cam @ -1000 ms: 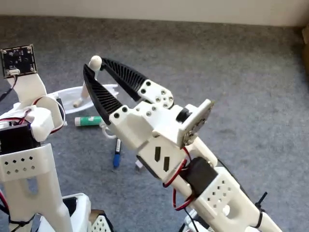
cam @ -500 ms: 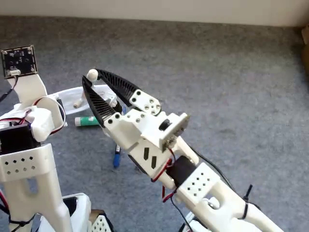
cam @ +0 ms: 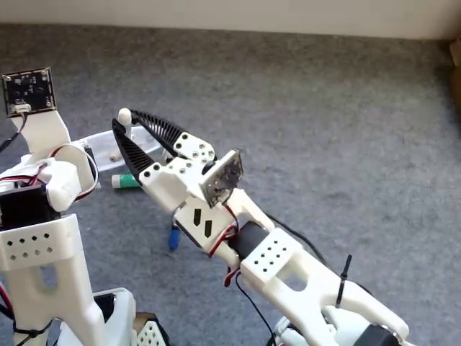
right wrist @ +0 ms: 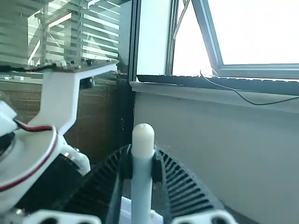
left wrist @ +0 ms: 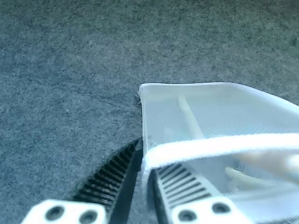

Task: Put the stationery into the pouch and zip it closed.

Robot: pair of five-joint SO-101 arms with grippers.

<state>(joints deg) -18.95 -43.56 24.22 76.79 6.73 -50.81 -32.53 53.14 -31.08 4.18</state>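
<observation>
The pouch (cam: 99,141), a clear white mesh one, lies at the far left of the grey carpet-like surface (cam: 346,108), just beside the left arm (cam: 43,238). In the left wrist view the pouch (left wrist: 219,112) has its white rim lifted and its mouth open, and pale stick-shaped things show through the mesh, too blurred to name

The left gripper (left wrist: 144,161) is closed tight on the corner of that rim, one black ribbed finger outside the mesh and the other seen through it

A white pen (cam: 124,116) with a rounded tip is held above the pouch, its tip pointing far and left. The right gripper (cam: 127,122) has its two black fingers clamped on the pen, only the barrel's width apart. From the right wrist camera the white pen (right wrist: 142,140) stands straight up between the fingers of the right gripper (right wrist: 142,161), its rounded end clear of them

On the surface just near of the pouch lies a green and white glue stick (cam: 124,181), partly covered by the right gripper. Nearer still a blue pen (cam: 173,236) lies apart from the pouch, its far end hidden under the right arm (cam: 288,274), which crosses the scene from the near right
</observation>
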